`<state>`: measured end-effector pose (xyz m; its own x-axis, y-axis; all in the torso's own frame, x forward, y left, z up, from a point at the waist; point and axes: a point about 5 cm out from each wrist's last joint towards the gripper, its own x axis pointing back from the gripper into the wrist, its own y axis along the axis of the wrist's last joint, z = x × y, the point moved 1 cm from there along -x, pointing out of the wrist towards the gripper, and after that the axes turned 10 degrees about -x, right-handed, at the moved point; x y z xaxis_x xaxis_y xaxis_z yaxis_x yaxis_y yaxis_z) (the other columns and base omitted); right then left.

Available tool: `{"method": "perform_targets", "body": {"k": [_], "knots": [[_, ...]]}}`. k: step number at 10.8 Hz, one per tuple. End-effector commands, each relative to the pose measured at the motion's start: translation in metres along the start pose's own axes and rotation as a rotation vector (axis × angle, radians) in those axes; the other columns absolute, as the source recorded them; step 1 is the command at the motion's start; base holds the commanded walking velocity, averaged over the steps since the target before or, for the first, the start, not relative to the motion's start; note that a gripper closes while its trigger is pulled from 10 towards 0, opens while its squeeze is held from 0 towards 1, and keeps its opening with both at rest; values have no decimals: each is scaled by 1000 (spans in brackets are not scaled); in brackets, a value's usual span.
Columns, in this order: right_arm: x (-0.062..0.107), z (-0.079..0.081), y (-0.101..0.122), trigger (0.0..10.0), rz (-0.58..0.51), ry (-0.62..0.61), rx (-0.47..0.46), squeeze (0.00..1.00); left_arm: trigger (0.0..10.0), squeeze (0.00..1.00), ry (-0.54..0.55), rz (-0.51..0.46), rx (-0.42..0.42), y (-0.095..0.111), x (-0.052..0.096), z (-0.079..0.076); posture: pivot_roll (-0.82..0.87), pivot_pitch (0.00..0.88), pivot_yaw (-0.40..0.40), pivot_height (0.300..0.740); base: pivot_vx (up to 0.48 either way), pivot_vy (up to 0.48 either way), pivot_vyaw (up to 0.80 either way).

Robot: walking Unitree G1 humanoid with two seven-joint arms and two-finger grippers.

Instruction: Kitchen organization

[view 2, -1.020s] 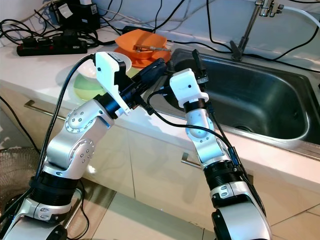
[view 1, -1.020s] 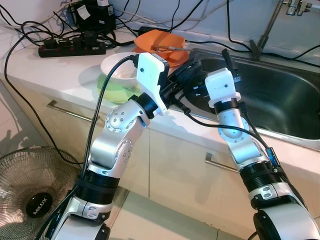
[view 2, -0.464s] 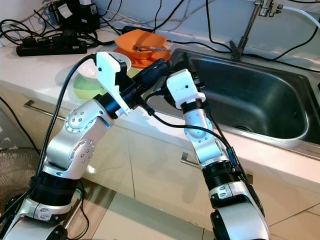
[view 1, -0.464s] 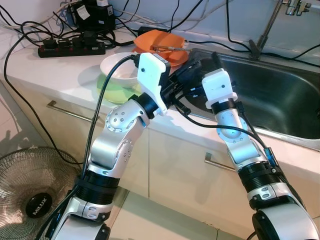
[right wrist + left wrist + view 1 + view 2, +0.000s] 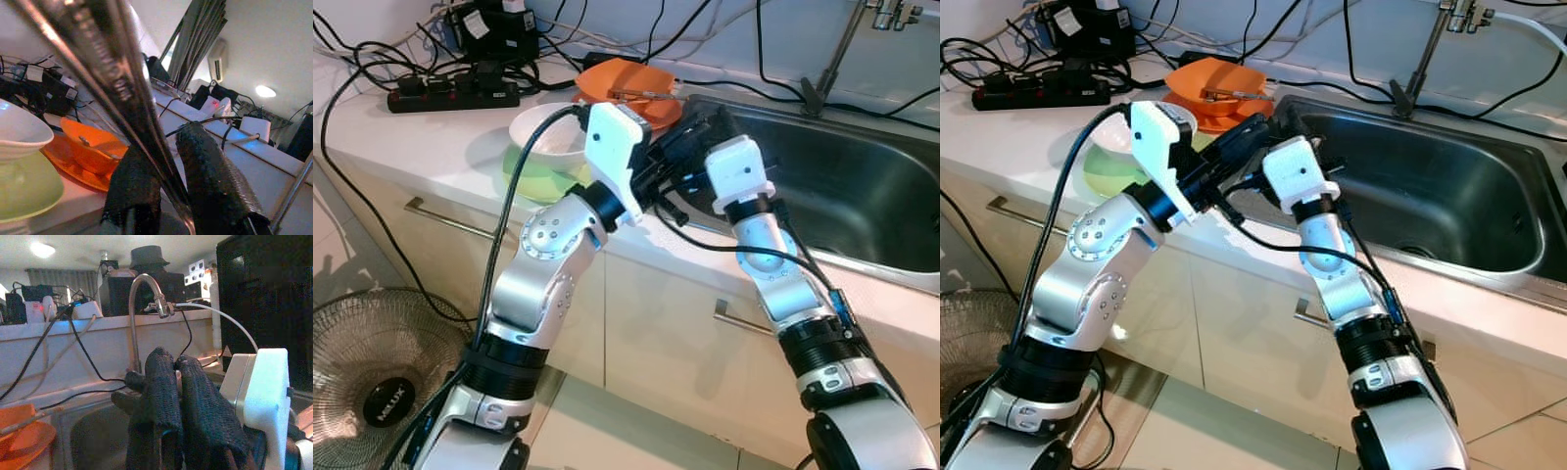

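Just 3 bowls (image 5: 551, 147), 1 orange plate (image 5: 628, 88).

White countertop (image 5: 401, 137), steel sink (image 5: 1449, 196), cream cabinets (image 5: 666, 323), tiled floor (image 5: 1234, 431), floor fan (image 5: 382, 372), tangled cables (image 5: 372, 59)

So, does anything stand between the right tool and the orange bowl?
Nothing visible does. The right tool, shut on a metal utensil, faces the orange bowl; the left tool lies beside it.
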<state>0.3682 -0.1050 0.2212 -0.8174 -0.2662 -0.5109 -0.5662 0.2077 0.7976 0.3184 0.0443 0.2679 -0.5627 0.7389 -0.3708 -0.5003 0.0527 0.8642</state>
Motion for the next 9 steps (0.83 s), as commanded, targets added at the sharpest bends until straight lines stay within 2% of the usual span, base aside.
{"method": "perform_targets", "body": {"k": [1,5,6,9], "knots": [[-1,-6,5,0,-32,-25,-18,0,10000,0,46,24,-28,-2,3,9,111,59,4,740,0,0,0],[0,-6,4,0,-28,-24,-23,0,10000,0,99,40,-55,-4,3,15,110,60,4,740,0,0,0],[0,-6,4,0,-27,-25,-23,0,10000,1000,114,42,-49,-5,3,16,109,60,4,740,0,0,0],[1,-8,1,0,-13,-32,-27,0,10000,1000,132,34,-42,-4,3,19,113,59,2,740,0,0,0]]}}
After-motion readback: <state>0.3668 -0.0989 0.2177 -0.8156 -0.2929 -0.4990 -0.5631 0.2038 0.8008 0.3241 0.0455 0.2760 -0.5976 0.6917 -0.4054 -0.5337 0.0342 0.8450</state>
